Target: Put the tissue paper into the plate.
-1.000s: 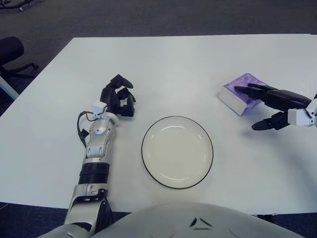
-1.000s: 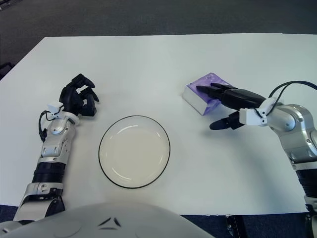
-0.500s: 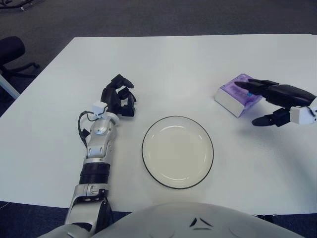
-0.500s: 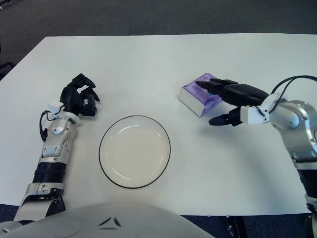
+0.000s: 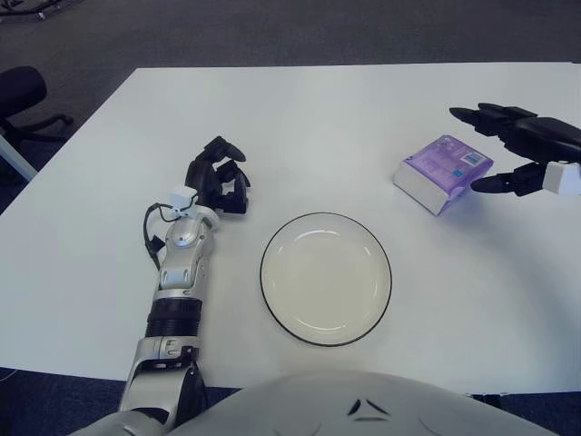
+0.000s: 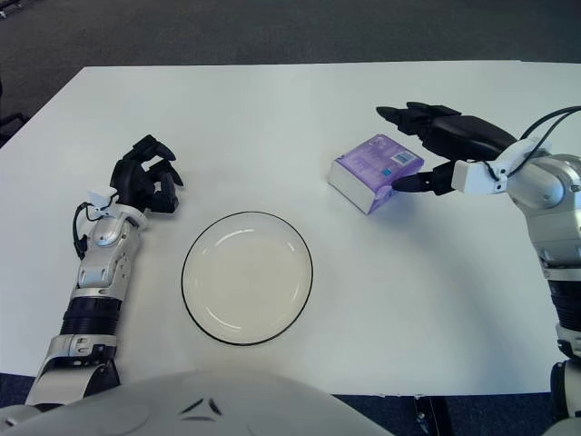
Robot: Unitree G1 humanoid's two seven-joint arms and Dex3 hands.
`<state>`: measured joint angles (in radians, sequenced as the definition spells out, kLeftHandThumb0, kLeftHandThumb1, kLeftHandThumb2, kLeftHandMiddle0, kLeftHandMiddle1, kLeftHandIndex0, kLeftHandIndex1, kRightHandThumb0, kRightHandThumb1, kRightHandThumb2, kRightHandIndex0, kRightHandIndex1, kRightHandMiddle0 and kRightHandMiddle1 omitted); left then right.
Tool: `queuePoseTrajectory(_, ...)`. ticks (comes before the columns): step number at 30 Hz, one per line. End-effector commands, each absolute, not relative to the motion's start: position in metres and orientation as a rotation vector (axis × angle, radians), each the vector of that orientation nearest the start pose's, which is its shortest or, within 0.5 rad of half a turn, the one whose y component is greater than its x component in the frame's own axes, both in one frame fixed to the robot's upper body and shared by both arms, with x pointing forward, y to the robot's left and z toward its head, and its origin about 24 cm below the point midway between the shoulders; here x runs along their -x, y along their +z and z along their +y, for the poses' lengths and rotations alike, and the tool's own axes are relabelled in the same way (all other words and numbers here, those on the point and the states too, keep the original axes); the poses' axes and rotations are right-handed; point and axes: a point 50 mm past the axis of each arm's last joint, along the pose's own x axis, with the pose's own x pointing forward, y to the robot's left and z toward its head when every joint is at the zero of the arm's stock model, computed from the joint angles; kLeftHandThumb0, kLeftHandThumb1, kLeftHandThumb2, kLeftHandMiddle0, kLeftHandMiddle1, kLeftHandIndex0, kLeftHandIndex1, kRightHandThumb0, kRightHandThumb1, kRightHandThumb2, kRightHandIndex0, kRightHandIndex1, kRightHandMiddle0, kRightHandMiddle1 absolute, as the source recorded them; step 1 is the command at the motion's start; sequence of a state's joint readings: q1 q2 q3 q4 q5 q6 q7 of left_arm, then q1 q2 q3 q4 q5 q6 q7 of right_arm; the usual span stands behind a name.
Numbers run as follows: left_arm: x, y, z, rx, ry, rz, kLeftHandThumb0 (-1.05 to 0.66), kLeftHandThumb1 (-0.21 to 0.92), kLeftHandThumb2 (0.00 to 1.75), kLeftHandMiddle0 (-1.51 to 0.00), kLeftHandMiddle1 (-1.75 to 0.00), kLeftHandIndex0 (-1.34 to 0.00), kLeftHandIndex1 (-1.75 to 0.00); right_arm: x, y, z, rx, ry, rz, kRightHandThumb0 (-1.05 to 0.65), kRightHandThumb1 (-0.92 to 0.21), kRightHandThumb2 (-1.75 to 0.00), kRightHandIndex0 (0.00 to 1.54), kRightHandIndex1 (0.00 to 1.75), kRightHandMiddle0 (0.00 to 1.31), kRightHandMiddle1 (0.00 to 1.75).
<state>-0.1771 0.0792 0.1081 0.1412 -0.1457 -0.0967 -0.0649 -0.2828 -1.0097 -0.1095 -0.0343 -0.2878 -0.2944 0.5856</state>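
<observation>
White worktop [image 6: 272, 118]: it fills most of the frame and carries everything here.
Plate [image 6: 247, 278]: white with a dark rim, empty, lower centre of the frame, well apart from the pack.
Tissue paper [image 6: 375, 171]: a purple pack with a white side, lying flat on the worktop in the upper right, above and to the right of the plate; not yet lifted.
Right robot hand [image 6: 434, 145]: at the right of the frame, just beside the pack's right end. Its fingers are spread; the upper ones reach past the pack's far edge, the lower one points at its near right corner. It holds nothing; whether the lower fingertip touches the pack I cannot tell.
Left robot hand [image 6: 145, 185]: idle at the left of the frame, left of the plate, fingers curled with nothing in them.
Step in hand: getting a grip on the pack. My judgement: bring the spread fingers down astride the pack's short sides, close firmly across it, lift clear, then carry it down-left over the plate's middle.
</observation>
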Motion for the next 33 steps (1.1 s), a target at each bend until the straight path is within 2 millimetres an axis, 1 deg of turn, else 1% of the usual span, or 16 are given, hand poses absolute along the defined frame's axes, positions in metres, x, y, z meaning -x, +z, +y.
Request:
queuePoseTrajectory(1,-0.263,0.021,0.172,0.124,0.041,0.025,-0.01,-0.08,1.75,-0.90,-1.75,-0.72,-1.69,-0.276,0.216,-0.263,1.444,0.479,-0.254,-0.93,-0.92,-0.51,0.07,0.05,0.00,0.30)
queuePoseTrajectory(3,-0.263,0.021,0.172,0.125,0.041,0.024,-0.01,-0.08,1.75,-0.90,-1.75,-0.72,-1.69,-0.277,0.218,-0.265,1.451,0.489,-0.271,-0.92,-0.92,-0.48,0.09,0.06,0.00,0.36)
queuePoseTrajectory(8,-0.262,0.020,0.172,0.122,0.041,0.022,-0.01,-0.08,1.75,-0.90,-1.75,-0.72,-1.68,-0.280,0.220,-0.267,1.476,0.520,-0.299,-0.90,-0.92,-0.45,0.10,0.07,0.00,0.42)
queuePoseTrajectory(14,-0.262,0.020,0.172,0.113,0.039,0.023,-0.01,-0.08,1.75,-0.90,-1.75,-0.72,-1.69,-0.287,0.220,-0.265,1.505,0.549,-0.284,-0.92,-0.91,-0.41,0.08,0.07,0.00,0.40)
queuePoseTrajectory(16,-0.262,0.020,0.172,0.112,0.038,0.022,-0.01,-0.08,1.75,-0.90,-1.75,-0.72,-1.69,-0.290,0.214,-0.258,1.505,0.584,-0.260,-0.92,-0.91,-0.40,0.08,0.07,0.00,0.39)
queuePoseTrajectory(22,-0.261,0.021,0.171,0.117,0.038,0.019,-0.01,-0.08,1.75,-0.90,-1.75,-0.71,-1.69,-0.290,0.207,-0.249,1.489,0.691,-0.189,-0.94,-0.86,-0.36,0.02,0.03,0.00,0.30)
queuePoseTrajectory(25,-0.261,0.021,0.172,0.120,0.038,0.018,-0.01,-0.08,1.75,-0.90,-1.75,-0.71,-1.69,-0.291,0.205,-0.247,1.485,0.721,-0.167,-0.97,-0.82,-0.35,0.01,0.01,0.00,0.19)
queuePoseTrajectory(30,-0.260,0.021,0.173,0.117,0.041,0.017,-0.01,-0.08,1.75,-0.90,-1.75,-0.71,-1.69,-0.296,0.195,-0.245,1.503,0.754,-0.152,-0.99,-0.77,-0.34,0.00,0.00,0.00,0.09)
queuePoseTrajectory(33,-0.260,0.021,0.173,0.115,0.040,0.016,-0.01,-0.08,1.75,-0.90,-1.75,-0.71,-1.69,-0.300,0.187,-0.244,1.515,0.768,-0.144,-1.02,-0.77,-0.34,0.00,0.00,0.00,0.04)
